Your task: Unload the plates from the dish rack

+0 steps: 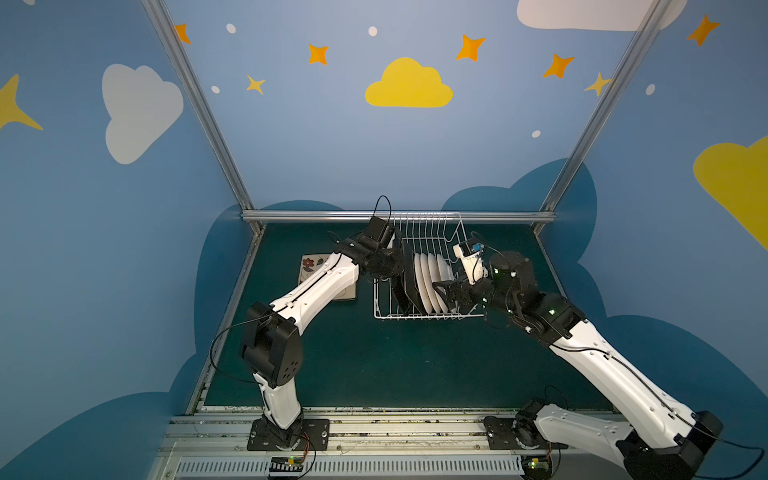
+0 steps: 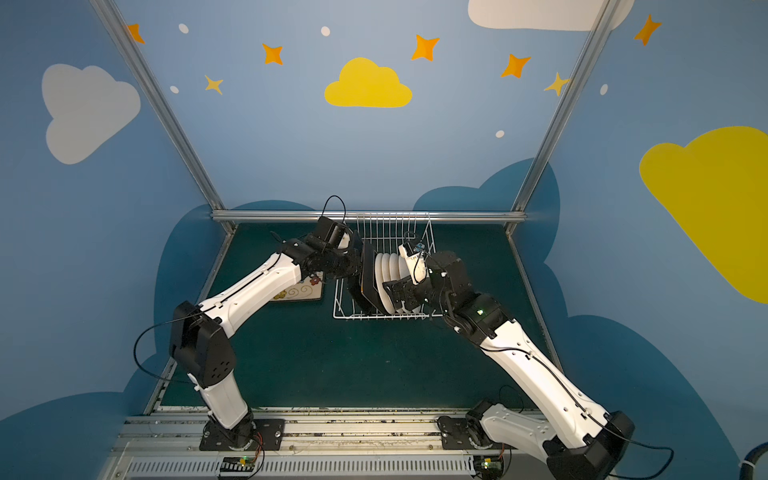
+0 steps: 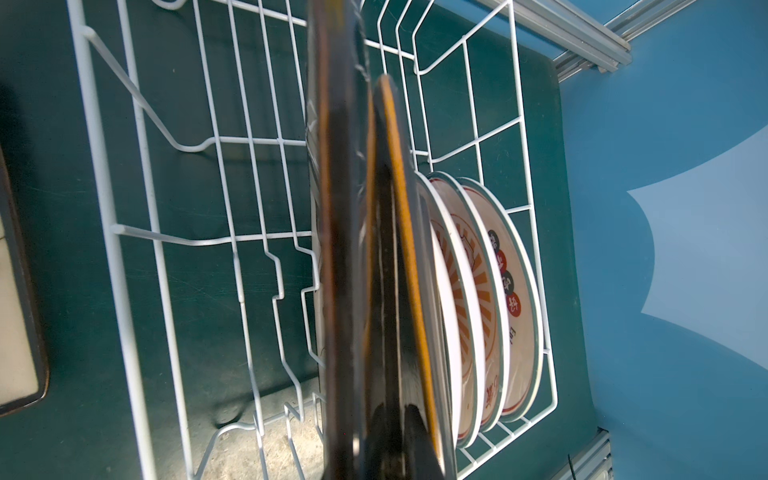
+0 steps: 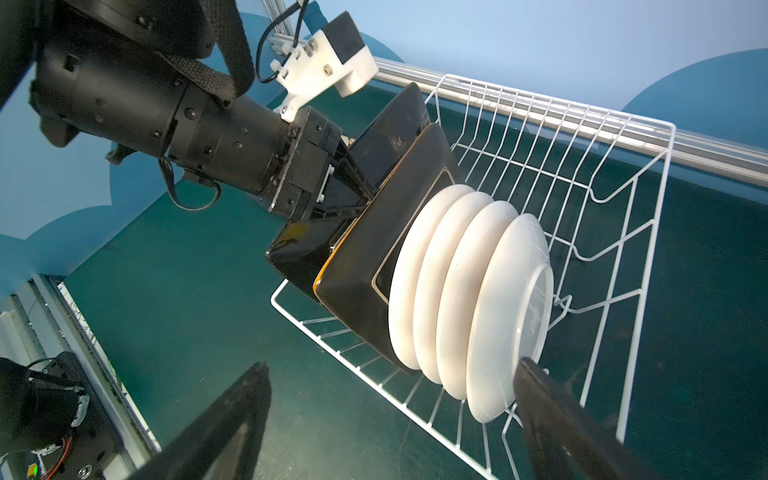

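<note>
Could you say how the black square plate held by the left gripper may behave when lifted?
The black square plate looks glossy, so it may slip in the left gripper, which pinches only its rim. It is likely rigid and brittle, and it could knock the second black plate beside it.

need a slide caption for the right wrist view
Left fingers grip the outer black plate in the dish rack, right fingers open by the four round white plates.
</note>
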### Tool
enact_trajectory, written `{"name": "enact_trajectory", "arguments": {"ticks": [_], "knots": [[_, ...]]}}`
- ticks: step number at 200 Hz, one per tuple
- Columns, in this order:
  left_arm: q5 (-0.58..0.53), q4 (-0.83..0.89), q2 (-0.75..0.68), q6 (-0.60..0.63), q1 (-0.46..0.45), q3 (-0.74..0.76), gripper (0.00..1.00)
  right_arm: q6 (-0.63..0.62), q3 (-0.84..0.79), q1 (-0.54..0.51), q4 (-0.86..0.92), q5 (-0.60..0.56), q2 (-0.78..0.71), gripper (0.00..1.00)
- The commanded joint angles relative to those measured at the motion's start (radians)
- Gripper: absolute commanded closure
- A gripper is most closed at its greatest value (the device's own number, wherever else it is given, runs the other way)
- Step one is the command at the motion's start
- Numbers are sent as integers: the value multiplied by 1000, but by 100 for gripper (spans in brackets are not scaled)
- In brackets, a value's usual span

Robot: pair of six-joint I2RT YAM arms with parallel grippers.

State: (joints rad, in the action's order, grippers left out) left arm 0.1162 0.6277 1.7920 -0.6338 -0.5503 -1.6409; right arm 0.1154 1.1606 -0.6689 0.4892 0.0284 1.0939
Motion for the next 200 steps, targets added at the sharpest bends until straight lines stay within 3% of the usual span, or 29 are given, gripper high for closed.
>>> {"name": "enact_trajectory", "arguments": {"ticks": [1,76,200], "knots": [[-10,9,-92,75,14,-12,97,8,0,5,-22,11,4,9],[76,-111,-162,4,56,56,97,13,0,5,-32,18,12,9],[105,-176,-231,-27,91,89,97,20,-1,5,-42,26,17,9]]}}
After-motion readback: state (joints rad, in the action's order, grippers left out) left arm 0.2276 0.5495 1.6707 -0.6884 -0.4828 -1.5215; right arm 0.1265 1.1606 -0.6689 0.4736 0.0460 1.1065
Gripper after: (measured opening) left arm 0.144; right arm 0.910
